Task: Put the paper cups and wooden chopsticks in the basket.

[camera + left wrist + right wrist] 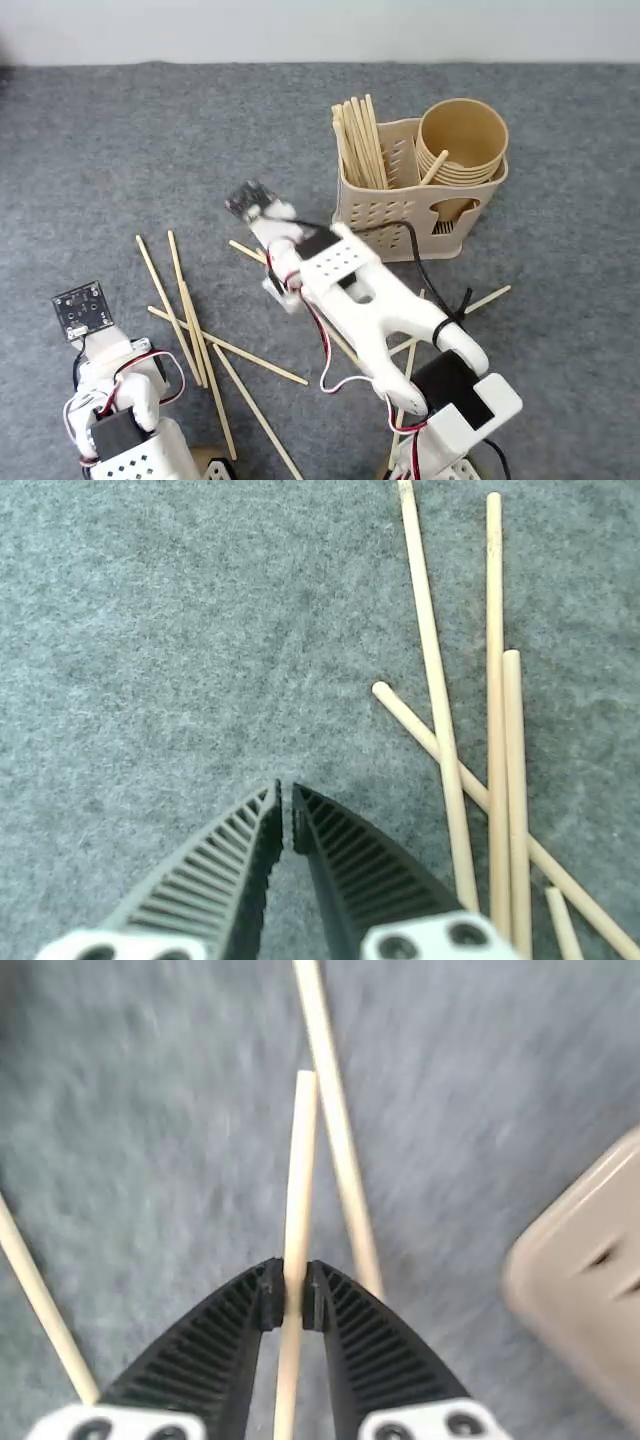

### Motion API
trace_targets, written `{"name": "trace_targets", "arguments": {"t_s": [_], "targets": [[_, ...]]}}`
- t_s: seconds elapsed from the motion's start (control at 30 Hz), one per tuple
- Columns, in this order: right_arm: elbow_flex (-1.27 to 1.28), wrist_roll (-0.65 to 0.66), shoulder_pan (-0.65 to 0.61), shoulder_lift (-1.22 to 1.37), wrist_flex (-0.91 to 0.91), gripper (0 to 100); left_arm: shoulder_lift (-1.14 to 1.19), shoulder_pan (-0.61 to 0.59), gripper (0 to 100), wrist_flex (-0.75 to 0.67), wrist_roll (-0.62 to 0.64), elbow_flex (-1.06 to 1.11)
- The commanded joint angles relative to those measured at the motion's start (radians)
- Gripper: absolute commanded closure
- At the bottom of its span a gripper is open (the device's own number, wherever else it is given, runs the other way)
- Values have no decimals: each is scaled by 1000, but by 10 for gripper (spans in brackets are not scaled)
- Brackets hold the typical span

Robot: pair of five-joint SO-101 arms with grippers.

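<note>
My right gripper (290, 1300) is shut on a wooden chopstick (298, 1160) just above the grey carpet, with a second chopstick (335, 1140) lying close beside it. In the high view this gripper (280, 282) is left of the beige basket (385, 215). The basket holds stacked paper cups (462, 140) and a bundle of chopsticks (360, 140). My left gripper (285, 815) is shut on nothing over bare carpet, with several loose chopsticks (440, 710) beside it. The left arm (110, 400) sits at the near left.
Several loose chopsticks (190, 310) lie crossed on the carpet between the two arms, and more (485, 298) poke out from under the right arm near the basket. A corner of the basket (590, 1290) stands close to my right gripper.
</note>
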Motion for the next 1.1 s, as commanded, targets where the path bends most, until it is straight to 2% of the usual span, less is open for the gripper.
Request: {"name": "trace_targets", "arguments": {"t_s": [0.0, 0.13, 0.43, 0.53, 0.7, 1.07], "targets": [[-167, 77, -5, 24, 27, 991, -14, 5, 983, -3, 0, -12], [-244, 135, -5, 137, 27, 991, -14, 5, 983, -3, 0, -12], [-390, 135, -5, 335, 28, 989, -14, 5, 983, -3, 0, -12], [-423, 135, -4, 361, 30, 975, -14, 5, 983, -3, 0, -12], [-468, 135, -4, 372, 97, 875, -14, 5, 983, -3, 0, -12], [-491, 132, -2, 383, 113, 879, -14, 5, 983, -3, 0, -12]]}}
